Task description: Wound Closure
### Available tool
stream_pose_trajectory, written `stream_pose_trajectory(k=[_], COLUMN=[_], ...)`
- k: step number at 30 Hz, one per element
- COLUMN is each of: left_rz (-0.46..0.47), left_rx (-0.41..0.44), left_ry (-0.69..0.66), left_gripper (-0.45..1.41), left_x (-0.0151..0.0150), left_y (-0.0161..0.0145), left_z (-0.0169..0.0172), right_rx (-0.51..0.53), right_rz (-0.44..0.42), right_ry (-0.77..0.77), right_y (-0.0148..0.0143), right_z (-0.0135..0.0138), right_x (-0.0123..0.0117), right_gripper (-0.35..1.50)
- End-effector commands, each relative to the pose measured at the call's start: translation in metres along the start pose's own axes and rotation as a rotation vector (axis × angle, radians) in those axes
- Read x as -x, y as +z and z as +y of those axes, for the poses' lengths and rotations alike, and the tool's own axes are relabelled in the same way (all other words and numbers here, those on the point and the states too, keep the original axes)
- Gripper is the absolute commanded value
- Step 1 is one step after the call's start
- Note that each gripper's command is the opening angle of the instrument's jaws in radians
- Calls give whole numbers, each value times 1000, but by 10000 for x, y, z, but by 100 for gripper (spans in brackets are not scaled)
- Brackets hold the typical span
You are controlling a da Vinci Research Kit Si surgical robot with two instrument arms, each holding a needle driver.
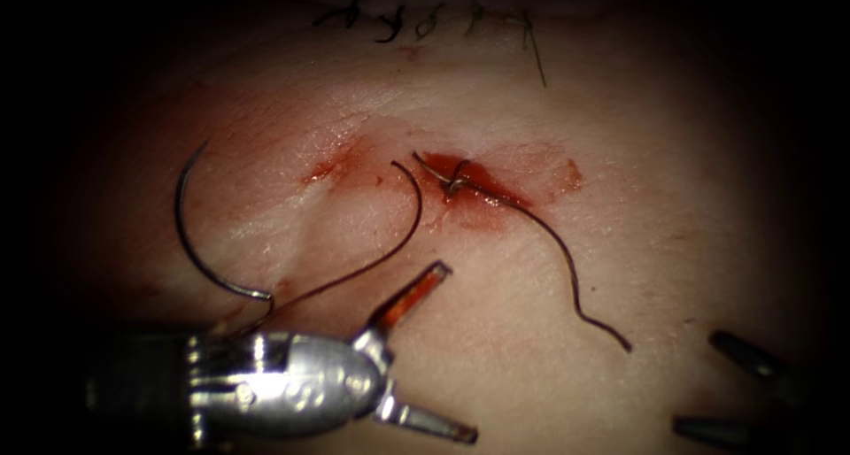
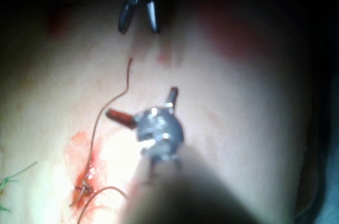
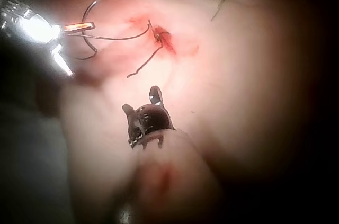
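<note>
We see the left hand (image 1: 447, 349) with its jaws spread wide, holding nothing, on the tissue (image 1: 673, 242) below the cut (image 1: 469, 185). The right hand (image 1: 717, 384) sits well to the right of the cut and lower, jaws also apart and empty. The needle (image 1: 190, 242) lies loose on the tissue surface, well left of the cut, not in the tissue. The thread (image 1: 390, 242) runs from the needle's end up toward the cut, where a knot (image 1: 456, 185) sits in red fluid (image 1: 487, 198); a free tail (image 1: 575, 287) trails down to the right of the cut. Older stitches (image 1: 425, 17) lie far above it.
</note>
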Motion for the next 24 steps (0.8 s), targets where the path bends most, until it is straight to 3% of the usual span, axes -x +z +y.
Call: stream_pose_trajectory(k=[1, 7, 14, 24], left_rz=[11, 47, 56, -40], left_rx=[5, 3, -5, 12], left_ry=[2, 15, 25, 56], left_gripper=[111, 103, 89, 88], left_x=[4, -8, -16, 16], left_y=[17, 61, 89, 109], left_z=[7, 13, 12, 5], right_rx=[-6, 11, 34, 36], right_rz=[-1, -15, -30, -26], right_ry=[2, -2, 2, 3], right_y=[2, -15, -23, -22], right_z=[-1, 8, 13, 5], right_x=[6, 19, 25, 22], right_gripper=[146, 146, 146, 146])
